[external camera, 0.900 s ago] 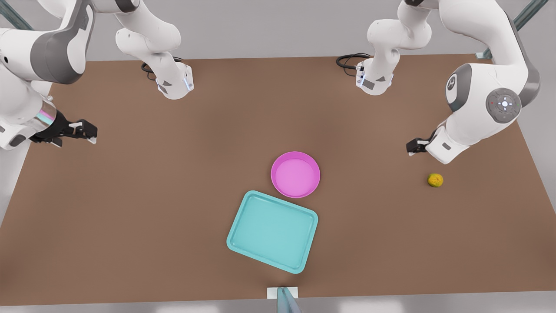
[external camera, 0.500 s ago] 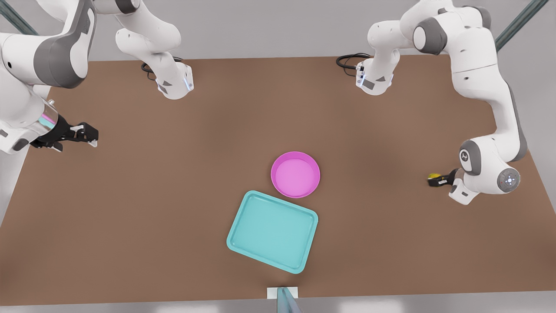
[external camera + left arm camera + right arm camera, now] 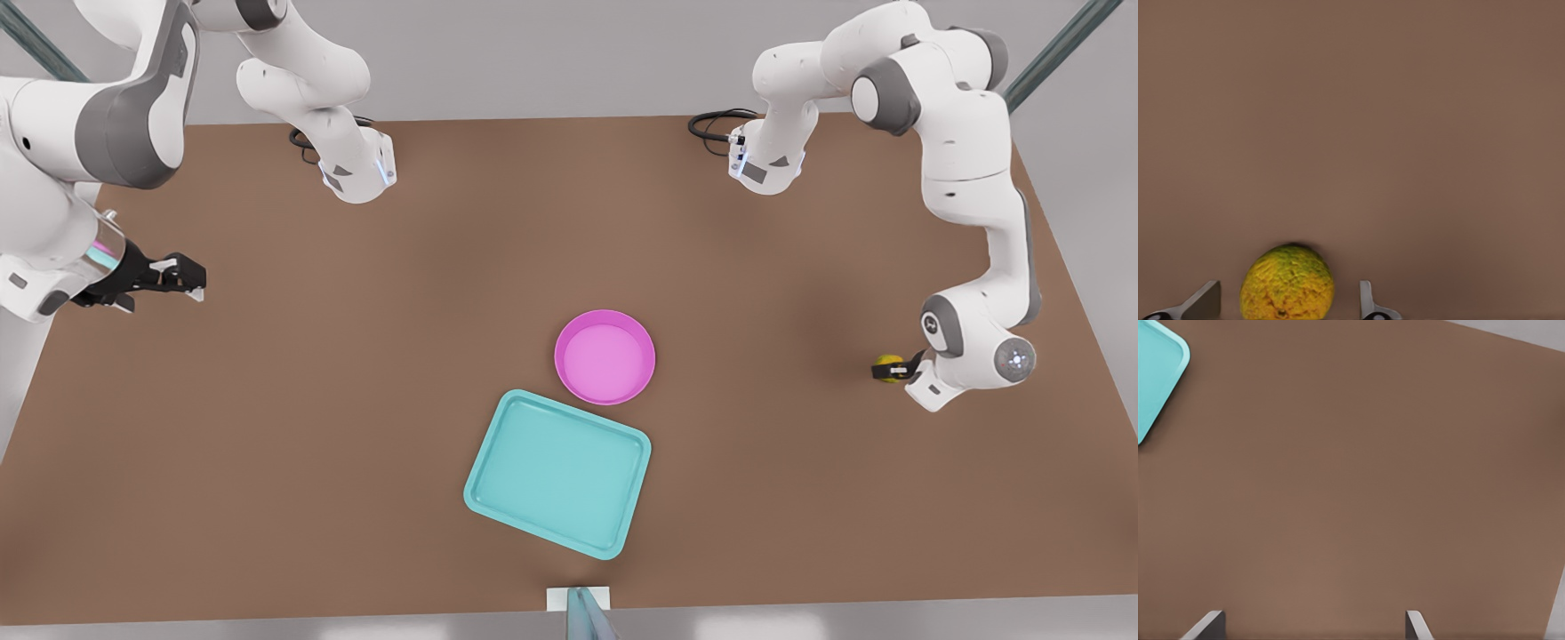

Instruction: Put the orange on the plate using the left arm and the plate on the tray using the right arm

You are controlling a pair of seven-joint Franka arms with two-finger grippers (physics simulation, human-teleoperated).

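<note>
The orange (image 3: 885, 364) lies on the brown table at the front view's right, far from the plate. My left gripper (image 3: 893, 369) is low over it and open. In the left wrist view the orange (image 3: 1287, 285) sits between the two fingers (image 3: 1205, 301) with a gap on each side. The magenta plate (image 3: 605, 357) rests bare near the table's middle, just behind the teal tray's (image 3: 558, 471) far edge. My right gripper (image 3: 184, 276), with the pink-cyan wrist band, hangs open at the front view's left, waiting. Its wrist view has a tray corner (image 3: 1155, 373).
Two arm bases (image 3: 356, 173) (image 3: 766, 164) stand at the table's back edge with black cables beside them. A small white bracket (image 3: 578, 600) sits at the front edge. Open brown tabletop lies between the orange and the plate.
The left arm swung down and toward the front; its gripper now straddles the orange, which has not moved. The right gripper drifted slightly toward the front.
</note>
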